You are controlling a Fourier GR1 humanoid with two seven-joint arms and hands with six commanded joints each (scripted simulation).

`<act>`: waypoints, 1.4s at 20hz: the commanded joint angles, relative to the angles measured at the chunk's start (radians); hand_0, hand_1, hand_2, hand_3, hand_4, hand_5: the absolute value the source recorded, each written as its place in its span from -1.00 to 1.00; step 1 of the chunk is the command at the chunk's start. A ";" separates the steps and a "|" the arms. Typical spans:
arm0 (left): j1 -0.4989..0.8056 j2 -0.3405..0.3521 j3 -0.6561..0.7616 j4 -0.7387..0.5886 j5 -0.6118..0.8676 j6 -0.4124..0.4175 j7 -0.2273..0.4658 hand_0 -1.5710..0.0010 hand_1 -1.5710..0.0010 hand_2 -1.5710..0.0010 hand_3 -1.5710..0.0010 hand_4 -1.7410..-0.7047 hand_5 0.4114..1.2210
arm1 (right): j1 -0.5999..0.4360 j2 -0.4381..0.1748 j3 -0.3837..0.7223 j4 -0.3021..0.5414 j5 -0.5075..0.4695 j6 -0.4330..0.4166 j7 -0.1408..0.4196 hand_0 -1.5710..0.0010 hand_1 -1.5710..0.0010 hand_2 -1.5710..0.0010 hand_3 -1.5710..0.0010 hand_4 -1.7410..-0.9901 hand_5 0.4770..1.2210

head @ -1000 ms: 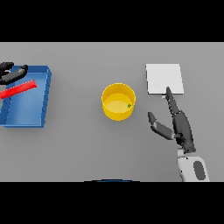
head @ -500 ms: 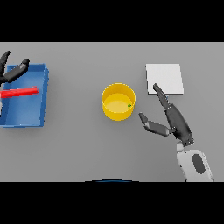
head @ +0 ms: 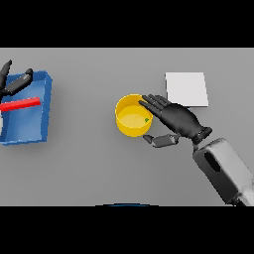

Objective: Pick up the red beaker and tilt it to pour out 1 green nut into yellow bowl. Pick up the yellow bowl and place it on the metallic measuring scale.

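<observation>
Right hand [head: 179,119] spread open, fingers reaching over the right rim of the yellow bowl [head: 130,125], thumb below by its outer wall; not clamped. Bowl upright mid-bench, one green nut [head: 147,119] inside near the right wall. Scale [head: 186,89] just right of it. Left hand [head: 15,82] open over the blue tray [head: 39,130]; red beaker [head: 20,104] lies there, long axis left-right.
</observation>
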 commanded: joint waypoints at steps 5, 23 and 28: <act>0.013 0.012 0.002 -0.011 0.009 -0.021 -0.014 1.00 1.00 1.00 1.00 0.80 -0.30 | -0.125 -0.014 0.084 0.113 0.069 0.063 -0.067 1.00 1.00 1.00 1.00 0.57 -0.56; -0.001 0.018 -0.002 0.021 -0.011 -0.024 -0.026 1.00 1.00 1.00 1.00 0.84 -0.25 | -0.350 0.075 0.242 0.443 0.160 0.210 -0.112 1.00 1.00 0.99 0.95 0.42 -0.31; 0.002 0.025 0.003 0.029 -0.007 -0.032 -0.053 1.00 1.00 1.00 1.00 0.84 -0.26 | -0.351 0.083 0.250 0.453 0.168 0.191 -0.135 0.14 0.19 0.24 0.27 -0.19 0.43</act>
